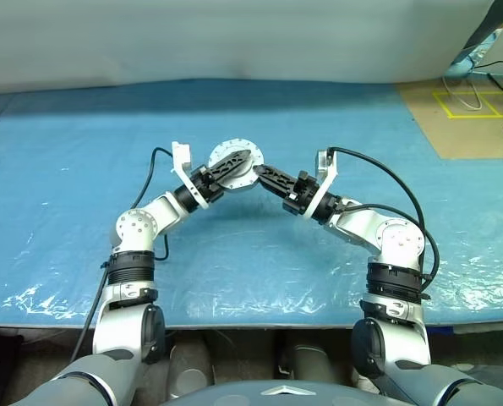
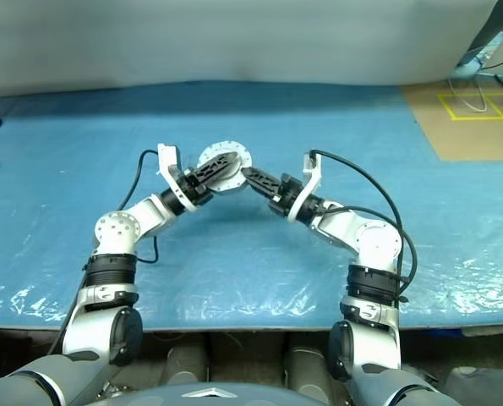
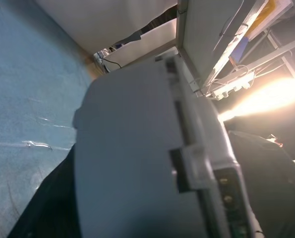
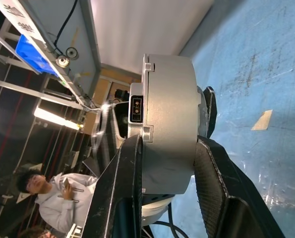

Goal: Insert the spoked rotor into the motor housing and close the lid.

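I have the motor housing (image 4: 169,129) clenched edgewise in my right claw (image 1: 268,178) above the bench (image 1: 82,152), my left claw (image 1: 234,165) seemingly pressing the lid (image 3: 132,148) shut; next, squeeze it flush.

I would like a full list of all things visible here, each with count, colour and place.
motor housing: one, grey, held above the table between both hands, lid closed
lid: one, silver, facing the head camera
table cover: one, blue, over the whole table
yellow tape marks: one set, on brown surface, far right
people: two, one in a light hoodie, in the background
left hand: one, black fingers, across the lid
right hand: one, black fingers, clamping the housing's sides
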